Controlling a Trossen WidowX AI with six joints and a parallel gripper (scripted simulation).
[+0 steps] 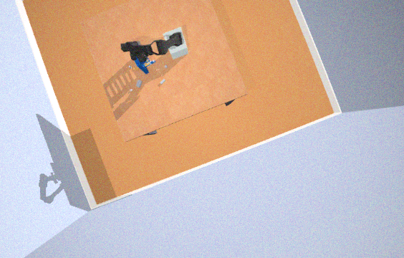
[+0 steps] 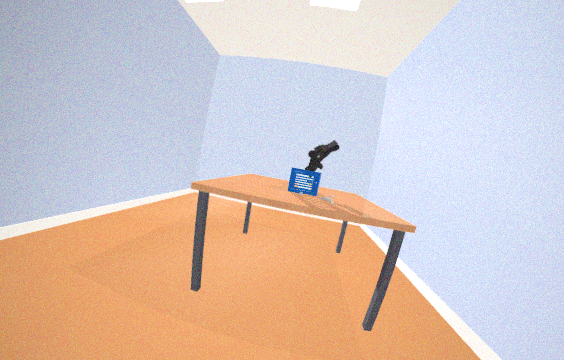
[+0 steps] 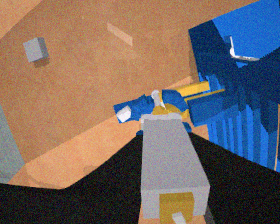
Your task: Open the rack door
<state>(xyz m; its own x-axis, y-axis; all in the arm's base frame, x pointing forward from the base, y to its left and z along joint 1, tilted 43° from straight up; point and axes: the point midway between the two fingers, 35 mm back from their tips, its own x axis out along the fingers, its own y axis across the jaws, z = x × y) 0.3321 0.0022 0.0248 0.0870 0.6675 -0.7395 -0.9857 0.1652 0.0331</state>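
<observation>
The blue rack [image 1: 143, 67] [image 2: 304, 173] [image 3: 251, 30] stands upright on the table, with slats along its side. The grey upright handle [image 3: 163, 155] with a yellow part on it fills the middle of the wrist view. My gripper [image 3: 164, 141] is shut on this handle, with a black finger on each side. Beyond the handle a blue fitting [image 3: 173, 99] shows with yellow bars [image 3: 195, 89] beside it. The rack's body lies to the right, at a slant to the gripper. The arm hides the handle in the top view. The door's exact angle cannot be told.
A grey block [image 1: 139, 83] [image 3: 36, 49] and a pale block [image 1: 162, 82] stand on the table [image 1: 195, 82] [image 2: 237, 185] near the rack. Small pale pieces lie around it. The arm's light grey base [image 1: 179, 54] is behind, on the table.
</observation>
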